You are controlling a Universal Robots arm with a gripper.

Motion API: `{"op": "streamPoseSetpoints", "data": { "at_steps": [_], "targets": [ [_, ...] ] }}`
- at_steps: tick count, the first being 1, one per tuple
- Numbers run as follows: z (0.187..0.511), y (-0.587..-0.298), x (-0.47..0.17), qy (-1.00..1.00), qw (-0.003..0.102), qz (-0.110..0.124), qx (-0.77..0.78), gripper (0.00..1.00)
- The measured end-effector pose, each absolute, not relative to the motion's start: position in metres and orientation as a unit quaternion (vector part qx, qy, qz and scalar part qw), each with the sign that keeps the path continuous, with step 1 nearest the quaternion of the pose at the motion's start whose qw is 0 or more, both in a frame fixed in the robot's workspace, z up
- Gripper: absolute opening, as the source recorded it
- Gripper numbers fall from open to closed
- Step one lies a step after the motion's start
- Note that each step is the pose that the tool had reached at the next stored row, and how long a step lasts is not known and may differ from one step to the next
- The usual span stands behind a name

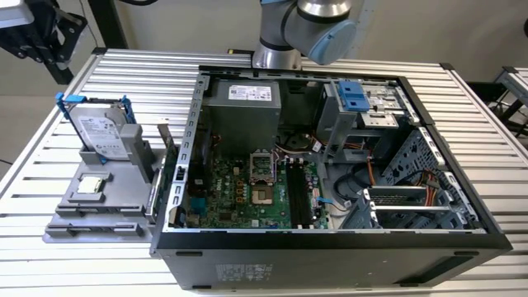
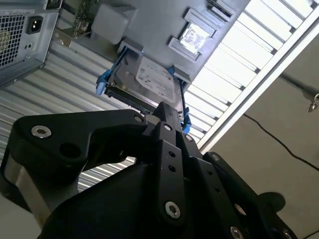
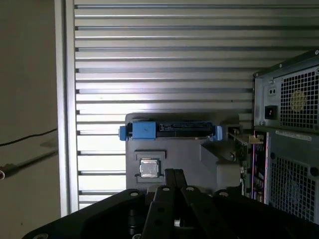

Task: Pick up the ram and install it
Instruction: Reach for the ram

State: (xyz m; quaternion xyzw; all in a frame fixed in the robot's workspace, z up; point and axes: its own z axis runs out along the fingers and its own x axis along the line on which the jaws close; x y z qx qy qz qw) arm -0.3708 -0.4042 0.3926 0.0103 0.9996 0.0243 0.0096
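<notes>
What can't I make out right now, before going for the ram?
- Ram: too small in the exterior view to tell from the dark slots of the tray.
- Memory slots: too small there to tell empty from filled.
- Arm: cut off by the exterior view's top edge.
- Part of the tray: hidden behind the gripper in the first wrist view.

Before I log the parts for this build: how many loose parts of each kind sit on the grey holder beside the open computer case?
Hard drive in blue frame: 1
Processor chip: 1
Ram: 1
Expansion card: 1
Total: 4
</notes>
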Motion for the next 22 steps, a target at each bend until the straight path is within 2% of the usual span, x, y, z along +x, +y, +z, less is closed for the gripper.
{"op": "streamPoseSetpoints", "data": {
  "at_steps": [22],
  "targets": [
    [0.393,-0.446,-0.371,1.0,0.01,0.024,0.01,0.0]
  ]
}}
